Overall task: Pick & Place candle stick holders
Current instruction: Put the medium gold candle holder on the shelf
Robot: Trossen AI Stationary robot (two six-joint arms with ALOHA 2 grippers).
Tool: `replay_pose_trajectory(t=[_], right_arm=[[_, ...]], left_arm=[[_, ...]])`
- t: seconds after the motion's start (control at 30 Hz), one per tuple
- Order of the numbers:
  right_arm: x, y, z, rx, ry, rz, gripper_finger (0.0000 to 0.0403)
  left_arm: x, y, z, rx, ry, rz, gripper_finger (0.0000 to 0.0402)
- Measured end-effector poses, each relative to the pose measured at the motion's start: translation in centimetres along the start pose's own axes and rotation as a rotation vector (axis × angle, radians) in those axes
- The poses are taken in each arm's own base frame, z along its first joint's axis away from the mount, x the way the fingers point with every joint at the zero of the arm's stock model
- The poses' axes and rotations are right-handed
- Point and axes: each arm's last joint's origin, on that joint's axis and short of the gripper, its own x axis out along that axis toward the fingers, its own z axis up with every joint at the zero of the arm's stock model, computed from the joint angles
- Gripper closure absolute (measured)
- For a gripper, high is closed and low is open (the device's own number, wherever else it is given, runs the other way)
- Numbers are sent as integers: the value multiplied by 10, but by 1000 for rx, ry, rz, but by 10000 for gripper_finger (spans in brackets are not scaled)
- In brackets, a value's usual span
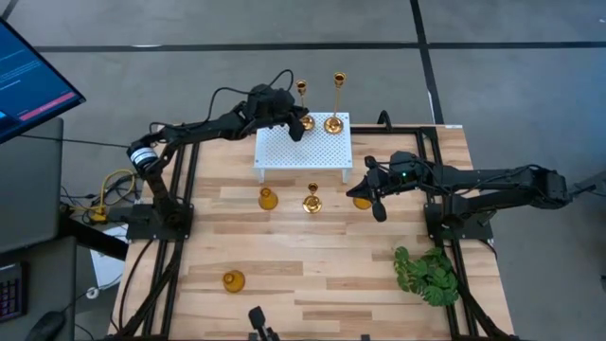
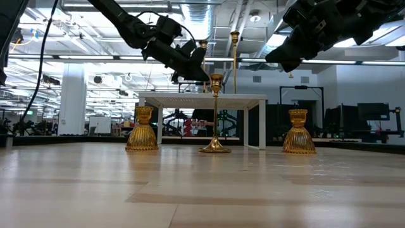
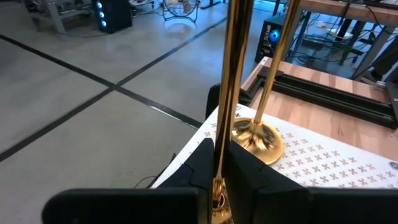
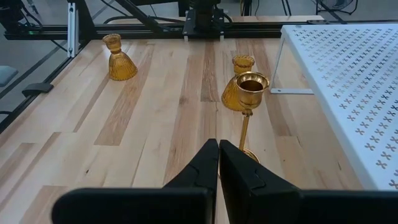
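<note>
A white perforated stand (image 1: 303, 142) sits at the table's far side. One tall brass stick (image 1: 334, 102) stands on it by its round base (image 3: 257, 140). My left gripper (image 1: 298, 126) is shut on a second tall brass stick (image 3: 231, 74) near the middle of the stand's far edge. A short brass stick (image 1: 311, 199) stands on the table in front of the stand. Squat amber holders rest on the table: one (image 1: 268, 198) beside it, one (image 1: 361, 201) by my shut right gripper (image 1: 380, 210), one (image 1: 233, 280) near the front left. My left gripper pinches the second stick's thin stem (image 3: 221, 149) about midway up between its two fingers (image 3: 202, 165). The fingers come nearly level from the table's far left and lie across the stem. The stick stands close to upright. Its round base shows below the fingers, on the stand.
A green leafy plant (image 1: 428, 273) lies at the table's near right corner. A dark frame rail (image 1: 445, 152) runs along the right side. Bare wood shows in the table's middle and near part. A monitor (image 1: 28, 76) stands off the table at the far left.
</note>
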Motion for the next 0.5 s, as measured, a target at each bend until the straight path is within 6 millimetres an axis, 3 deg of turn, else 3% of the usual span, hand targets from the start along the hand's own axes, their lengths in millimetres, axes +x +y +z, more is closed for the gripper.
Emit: replay_pose_trajectory(t=[0.5], right_arm=[[0, 0, 0, 1, 3, 0, 396]], left_arm=[[3, -6, -3, 0, 13, -18, 379]])
